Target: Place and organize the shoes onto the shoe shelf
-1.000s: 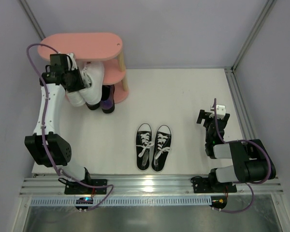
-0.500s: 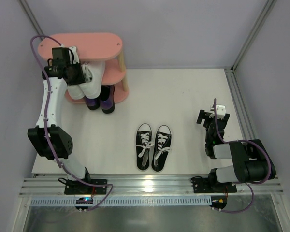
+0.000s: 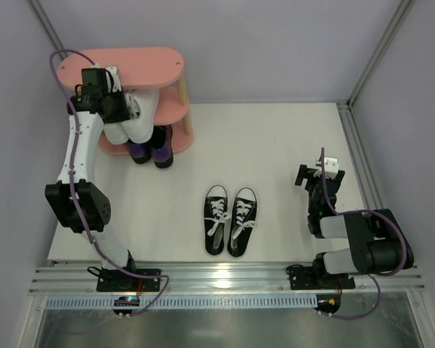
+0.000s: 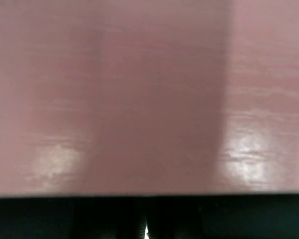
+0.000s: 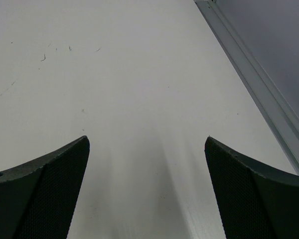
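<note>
Enclosed on three sides by flat, pale lavender walls (image 3: 275, 43), with slanting aluminium posts (image 3: 380, 51) at the back corners. Floored with a matte white tabletop (image 3: 275, 145), evenly lit from above, soft shadows only, a small glare spot at the near edge. Bordered on the right by a grey metal rail (image 3: 359, 156), at the front by a slotted aluminium rail (image 3: 225, 277), a white toothed strip (image 3: 225, 301) and a brushed steel sheet (image 3: 225, 330). Flecked, up close in the right wrist view, with a few tiny dark specks (image 5: 45, 56).
</note>
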Tool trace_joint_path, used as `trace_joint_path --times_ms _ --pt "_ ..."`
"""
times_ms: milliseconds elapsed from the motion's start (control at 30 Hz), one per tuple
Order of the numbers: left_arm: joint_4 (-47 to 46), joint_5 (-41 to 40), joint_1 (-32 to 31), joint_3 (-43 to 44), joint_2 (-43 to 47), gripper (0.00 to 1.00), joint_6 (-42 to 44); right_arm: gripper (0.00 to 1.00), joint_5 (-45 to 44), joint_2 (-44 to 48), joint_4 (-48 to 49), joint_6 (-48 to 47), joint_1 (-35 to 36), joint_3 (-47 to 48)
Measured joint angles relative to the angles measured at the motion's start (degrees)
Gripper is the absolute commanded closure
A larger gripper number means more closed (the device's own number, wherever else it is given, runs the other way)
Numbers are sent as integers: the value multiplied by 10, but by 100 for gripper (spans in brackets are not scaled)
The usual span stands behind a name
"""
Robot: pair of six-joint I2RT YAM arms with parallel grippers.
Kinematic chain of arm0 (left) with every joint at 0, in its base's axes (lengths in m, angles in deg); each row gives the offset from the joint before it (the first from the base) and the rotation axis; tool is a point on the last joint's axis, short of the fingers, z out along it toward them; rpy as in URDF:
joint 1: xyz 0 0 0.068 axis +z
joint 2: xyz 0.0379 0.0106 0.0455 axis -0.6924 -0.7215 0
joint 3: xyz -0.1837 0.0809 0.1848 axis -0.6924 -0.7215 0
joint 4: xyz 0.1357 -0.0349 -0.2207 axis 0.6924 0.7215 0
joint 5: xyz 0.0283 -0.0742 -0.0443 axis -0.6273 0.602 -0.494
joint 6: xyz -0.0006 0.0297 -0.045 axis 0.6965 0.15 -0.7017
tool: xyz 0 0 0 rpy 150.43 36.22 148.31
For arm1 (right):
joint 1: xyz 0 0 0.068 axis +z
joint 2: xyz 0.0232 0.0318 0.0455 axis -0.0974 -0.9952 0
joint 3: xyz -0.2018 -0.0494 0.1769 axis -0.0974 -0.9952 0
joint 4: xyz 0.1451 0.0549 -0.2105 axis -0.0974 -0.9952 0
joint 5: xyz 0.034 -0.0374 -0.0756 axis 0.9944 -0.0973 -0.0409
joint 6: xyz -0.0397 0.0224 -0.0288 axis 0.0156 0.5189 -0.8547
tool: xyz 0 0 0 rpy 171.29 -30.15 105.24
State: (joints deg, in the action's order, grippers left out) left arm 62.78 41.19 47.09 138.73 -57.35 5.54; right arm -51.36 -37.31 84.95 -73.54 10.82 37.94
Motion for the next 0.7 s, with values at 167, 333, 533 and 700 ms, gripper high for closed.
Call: trace_joint_path --times_ms 167,333,533,700 --pt "-3 -6 -9 3 -4 81 -3 3 0 0 0 0 0 0" --pt "-53 -23 -18 -22 16 37 -3 3 0 0 0 0 0 0" --pt "-147 -34 -23 -30 79 20 1 3 0 0 0 0 0 0" --pt "-191 -42 -25 -64 148 6 -2 3 0 0 0 0 0 0"
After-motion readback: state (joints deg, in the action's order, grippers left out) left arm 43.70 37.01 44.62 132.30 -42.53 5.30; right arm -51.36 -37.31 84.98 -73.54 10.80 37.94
